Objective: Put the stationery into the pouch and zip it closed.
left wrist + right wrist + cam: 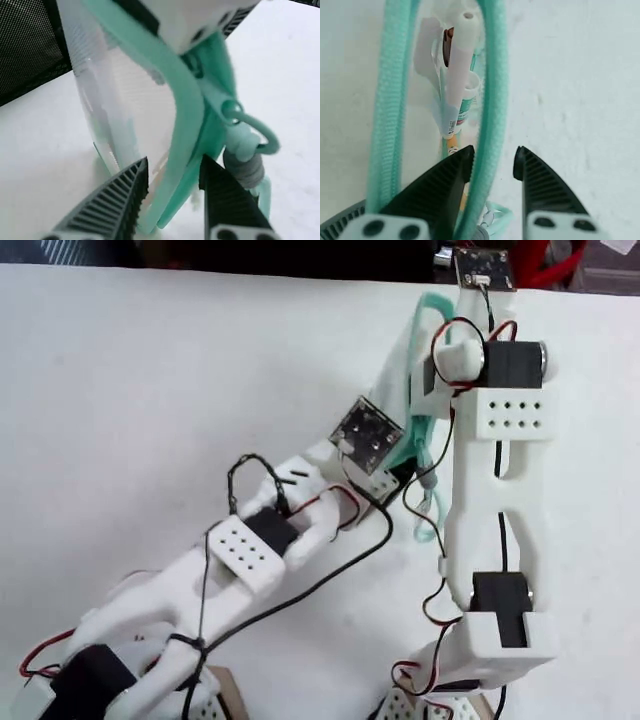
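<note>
The pouch (402, 358) is clear plastic with a mint green zip rim, and it is held up off the white table between the two arms. My left gripper (173, 162) is shut on the rim (182, 125) near the lower end, beside the ring pull (231, 107) and a grey toggle (245, 170). My right gripper (493, 150) is open around one side of the open rim (492, 90) at the upper end. Inside the pouch lie a white pen (460, 65) and other stationery (452, 142), pointing down into it.
The white table (150, 390) has free room to the left. Its far edge borders a dark area with a red object (545, 260). A black mesh surface (25, 45) stands beyond the table. Wires loop around both arms (300, 590).
</note>
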### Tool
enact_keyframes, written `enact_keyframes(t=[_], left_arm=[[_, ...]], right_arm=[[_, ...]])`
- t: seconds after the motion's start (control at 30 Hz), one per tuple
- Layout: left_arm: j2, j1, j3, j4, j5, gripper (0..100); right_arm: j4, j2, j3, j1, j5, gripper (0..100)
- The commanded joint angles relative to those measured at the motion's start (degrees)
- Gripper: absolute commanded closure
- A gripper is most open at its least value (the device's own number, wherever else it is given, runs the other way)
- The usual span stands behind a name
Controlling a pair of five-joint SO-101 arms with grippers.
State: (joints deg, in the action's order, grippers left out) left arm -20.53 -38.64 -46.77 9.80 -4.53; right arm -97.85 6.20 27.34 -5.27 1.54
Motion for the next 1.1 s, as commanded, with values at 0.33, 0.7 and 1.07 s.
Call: enact_keyframes(t=[0.33, 0.7, 1.07], left_arm=[[-2.51, 0.84, -0.70, -9.14, -4.75, 82], [-2.59, 7.78, -1.32, -12.84, 4.40, 85], [-12.79, 7.52, -8.79, -13.19, 3.96, 90]], right_arm=[[-0.48, -0.04, 0.44, -1.63, 4.57, 88.2], [-0.57, -5.85, 0.62, -1.80, 4.57, 88.5], [-0.57, -6.64, 8.88, -2.15, 0.88, 88.2]])
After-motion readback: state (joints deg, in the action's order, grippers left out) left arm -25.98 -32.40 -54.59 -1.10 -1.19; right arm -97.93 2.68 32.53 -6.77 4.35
